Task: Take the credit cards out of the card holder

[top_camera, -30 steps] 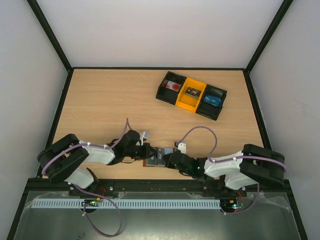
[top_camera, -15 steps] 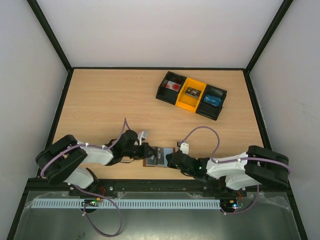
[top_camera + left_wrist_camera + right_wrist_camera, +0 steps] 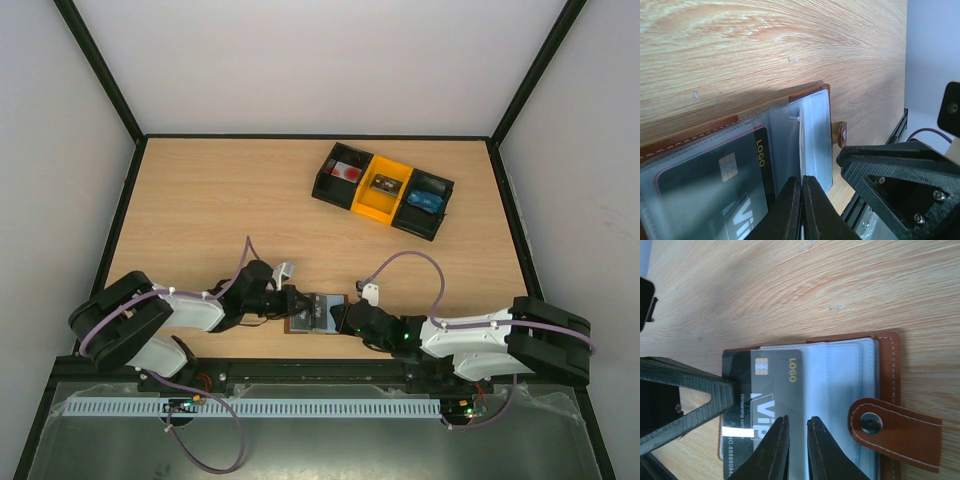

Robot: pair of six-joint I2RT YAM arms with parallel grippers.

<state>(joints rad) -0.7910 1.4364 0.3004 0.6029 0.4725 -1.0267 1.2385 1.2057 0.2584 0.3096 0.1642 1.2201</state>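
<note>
The dark credit card (image 3: 770, 385) in a clear sleeve of the card holder (image 3: 887, 360) bears the word "LOGO" in gold beside its chip, and large pale letters that read "VIP". A number along its edge seems to start "NO.8888" and is cut off by the frame, while the small print near the large letters begins "Membership".

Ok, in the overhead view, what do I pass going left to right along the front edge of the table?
Going across: left arm → card holder, lying open on the wood → right arm.
</note>
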